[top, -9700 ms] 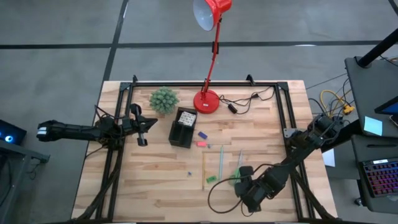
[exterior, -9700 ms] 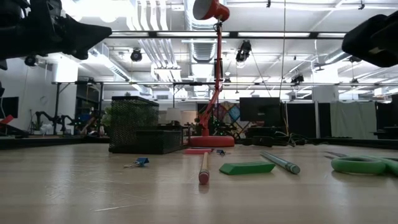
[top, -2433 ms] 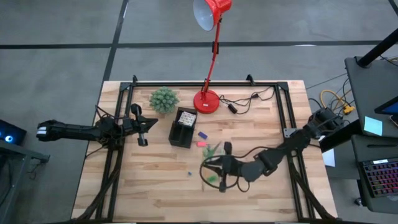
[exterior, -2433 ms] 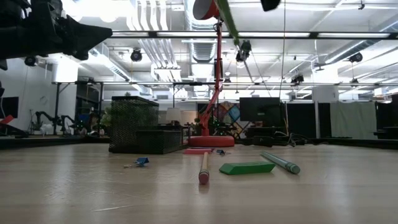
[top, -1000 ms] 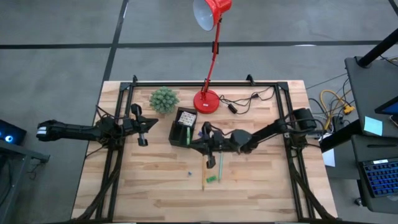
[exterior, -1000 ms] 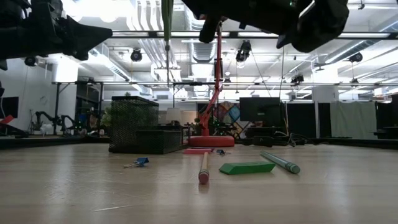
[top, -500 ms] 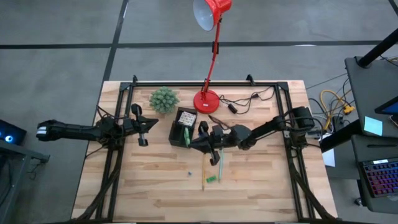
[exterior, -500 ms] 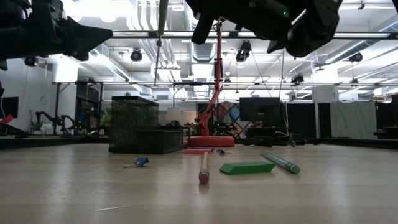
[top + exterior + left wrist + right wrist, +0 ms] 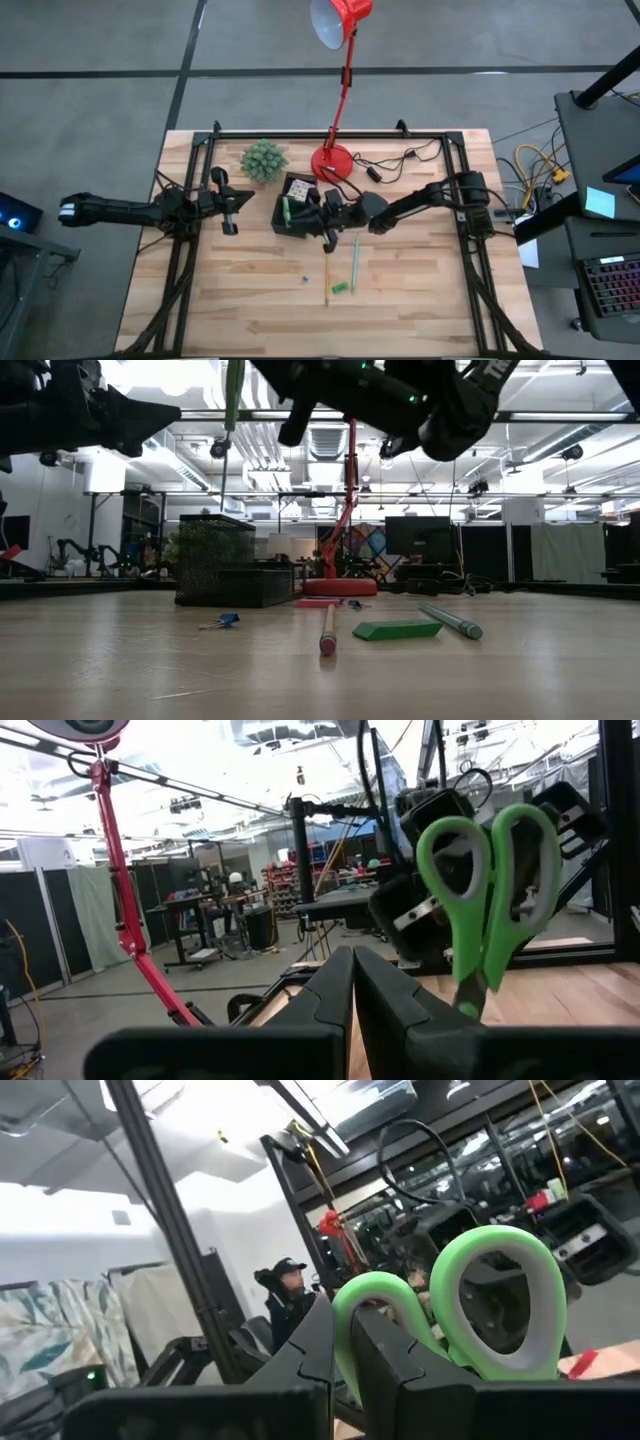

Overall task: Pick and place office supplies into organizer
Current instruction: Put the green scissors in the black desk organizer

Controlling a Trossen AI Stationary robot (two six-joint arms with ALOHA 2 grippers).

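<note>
My right gripper (image 9: 300, 212) reaches in from the table's right and is shut on the green-handled scissors (image 9: 285, 209). It holds them over the black organizer (image 9: 283, 224), which the low view shows as a mesh box (image 9: 215, 560). The scissors (image 9: 232, 400) hang blades down, tip above the box's top. On the wood lie a yellow pencil (image 9: 328, 275), a green pen (image 9: 355, 258) and a small green piece (image 9: 340, 288). My left gripper (image 9: 228, 205) waits shut at the table's left, level with the organizer. My right gripper pinches the rim of one green handle loop (image 9: 365, 1315) between its two fingers. It comes from the table's right, roughly level and tipped a little upward. The scissors are lifted clear with handles (image 9: 490, 880) up and blades (image 9: 223, 460) hanging straight down over the organizer.
A red desk lamp's base (image 9: 332, 162) and a spiky green plant (image 9: 263, 160) stand just behind the organizer, with a black cable (image 9: 390, 165) to the right. A small blue clip (image 9: 225, 621) lies on the wood. A person (image 9: 285, 1295) shows beyond the table.
My right gripper has carried the scissors toward the table's left, from beside the organizer to over it, and its wrist has rolled. The scissors stay lifted with blades down. The left arm has kept still.
</note>
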